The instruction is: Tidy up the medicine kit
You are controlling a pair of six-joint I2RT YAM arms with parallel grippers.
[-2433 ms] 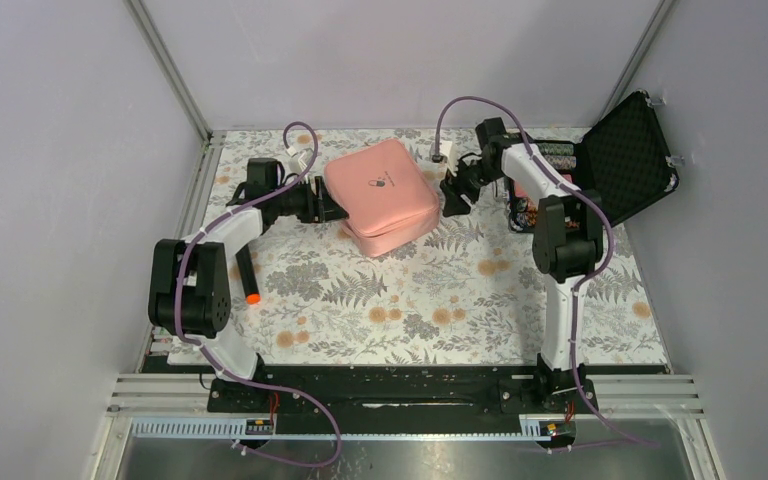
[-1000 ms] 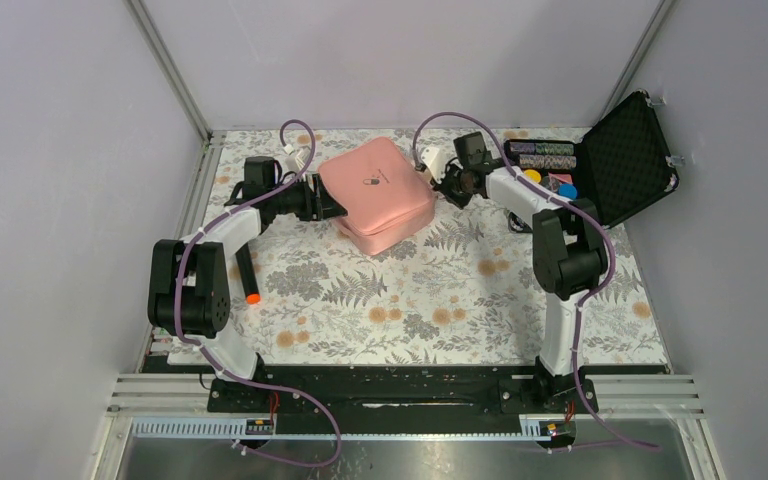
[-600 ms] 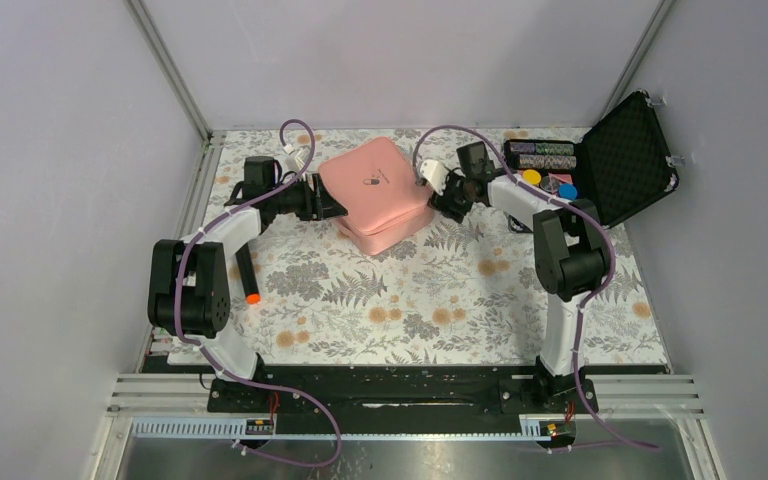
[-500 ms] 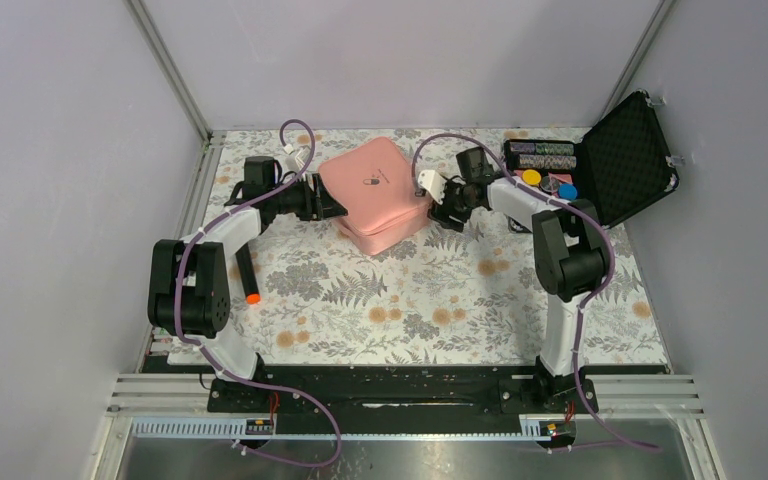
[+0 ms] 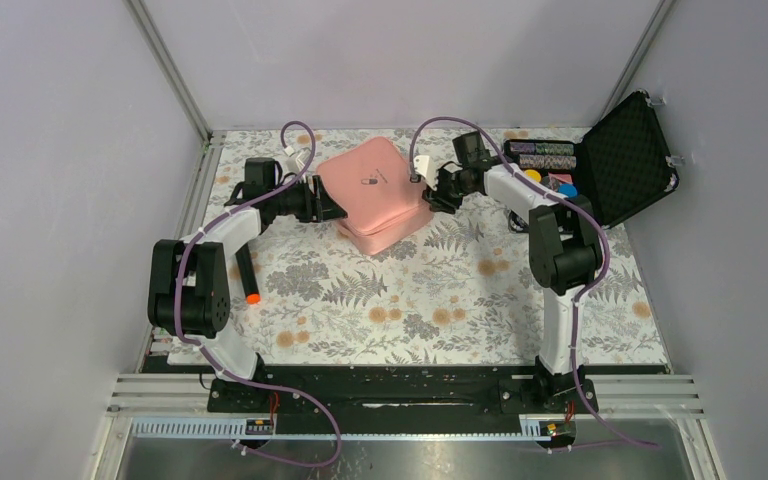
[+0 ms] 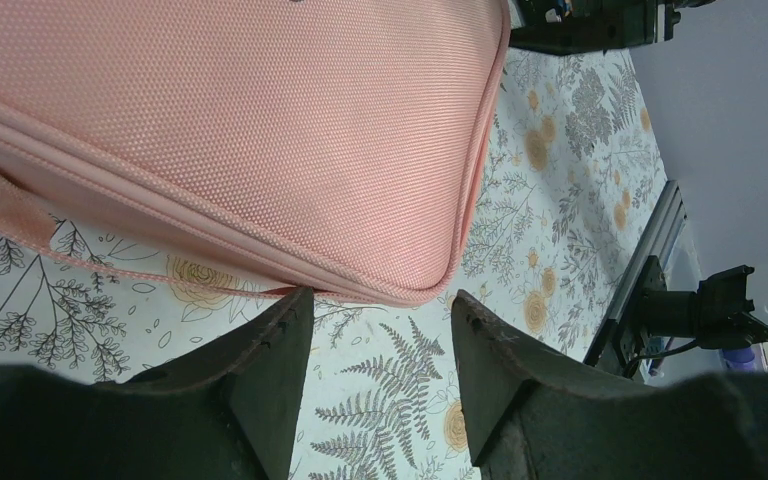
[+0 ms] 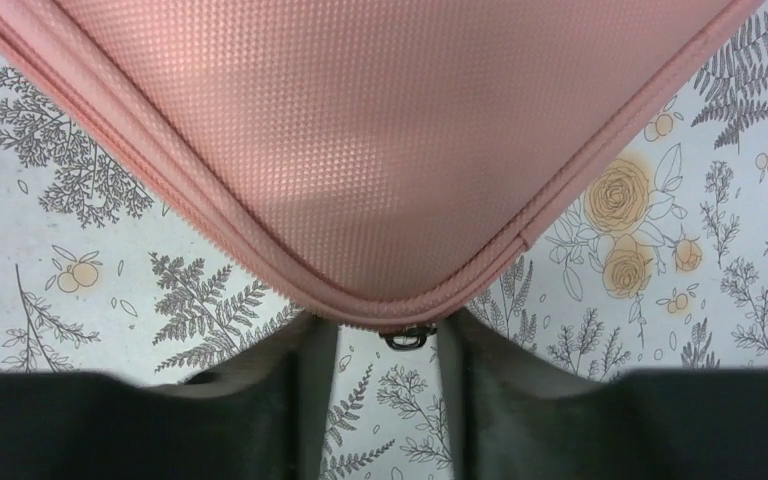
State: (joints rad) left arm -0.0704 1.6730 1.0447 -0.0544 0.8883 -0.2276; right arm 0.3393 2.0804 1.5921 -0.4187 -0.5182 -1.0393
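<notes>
Lab cell: grey walls (image 5: 50, 150), aluminium frame (image 5: 165, 65)

A cloth (image 5: 410, 300) printed with grey ferns and orange flowers covers the table. At its far right corner a black case (image 5: 628, 150) stands open, its foam-lined lid tilted up toward the right wall. In its base lie rows of striped chips (image 5: 545, 152), and just in front of them a yellow chip (image 5: 531, 177), a pink one and a blue chip (image 5: 567, 190). Near the cloth's left edge lies a black marker (image 5: 246, 270), its orange tip (image 5: 253, 298) pointing to the near side. Grey walls (image 5: 400, 60) close three sides, with metal posts (image 5: 165, 65) at the back corners.
</notes>
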